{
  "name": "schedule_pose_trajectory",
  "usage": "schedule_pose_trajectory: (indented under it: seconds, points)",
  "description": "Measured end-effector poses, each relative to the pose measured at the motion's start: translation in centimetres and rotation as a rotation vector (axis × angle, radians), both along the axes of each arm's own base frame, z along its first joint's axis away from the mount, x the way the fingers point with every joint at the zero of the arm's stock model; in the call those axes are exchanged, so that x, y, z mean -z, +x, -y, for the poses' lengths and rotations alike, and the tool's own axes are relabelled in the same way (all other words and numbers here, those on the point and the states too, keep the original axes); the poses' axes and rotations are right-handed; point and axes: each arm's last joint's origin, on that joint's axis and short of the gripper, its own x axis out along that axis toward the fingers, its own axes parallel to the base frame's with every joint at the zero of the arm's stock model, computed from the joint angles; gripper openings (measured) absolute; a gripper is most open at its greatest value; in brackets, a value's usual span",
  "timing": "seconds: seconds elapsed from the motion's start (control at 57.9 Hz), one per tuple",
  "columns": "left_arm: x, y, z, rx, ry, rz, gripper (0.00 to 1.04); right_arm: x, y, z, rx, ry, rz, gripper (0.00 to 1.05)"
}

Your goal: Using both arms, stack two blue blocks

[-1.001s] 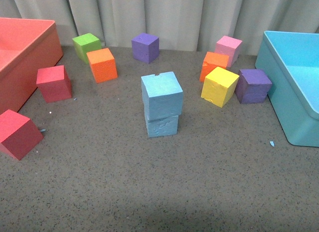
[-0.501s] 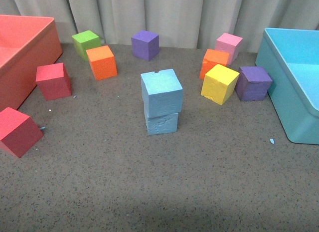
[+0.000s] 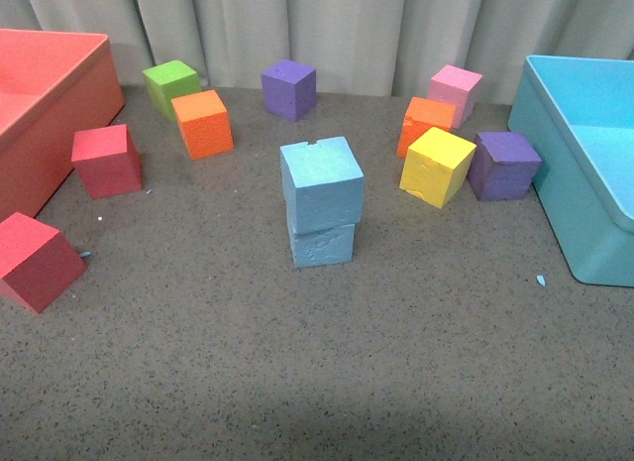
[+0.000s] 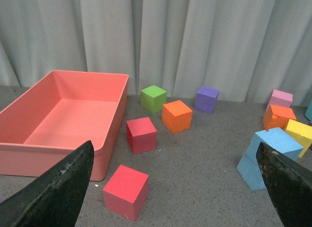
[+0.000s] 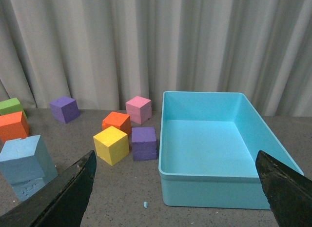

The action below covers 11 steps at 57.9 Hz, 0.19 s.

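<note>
The two blue blocks stand stacked in the middle of the table, the upper blue block (image 3: 321,183) turned slightly on the lower blue block (image 3: 323,245). Neither arm shows in the front view. In the left wrist view the stack (image 4: 271,145) sits just past the inner edge of one finger, and my left gripper (image 4: 174,154) is open, with bare table and several loose cubes in view between its fingers. The right wrist view has the stack (image 5: 22,158) off beyond one finger. My right gripper (image 5: 175,156) is open and faces the turquoise bin (image 5: 209,190).
A salmon bin (image 3: 59,124) stands at the left and the turquoise bin (image 3: 555,198) at the right. Around the stack lie loose cubes: red (image 3: 106,161), red (image 3: 38,263), orange (image 3: 202,125), green (image 3: 170,86), purple (image 3: 288,90), pink (image 3: 455,92), orange (image 3: 426,124), yellow (image 3: 436,167), purple (image 3: 503,167). A curtain closes the back.
The whole front view shifted up a few pixels earlier and now holds still. The stack and the loose cubes keep their places relative to each other.
</note>
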Motion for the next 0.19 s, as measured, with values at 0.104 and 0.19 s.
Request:
schedule_pose_trajectory:
  seconds: [0.104, 0.19]
  points:
    - [0.00, 0.00, 0.00, 0.000, 0.000, 0.000, 0.98, 0.00, 0.00, 0.00, 0.000, 0.000, 0.000, 0.95]
    - [0.00, 0.00, 0.00, 0.000, 0.000, 0.000, 0.98, 0.00, 0.00, 0.00, 0.000, 0.000, 0.000, 0.95]
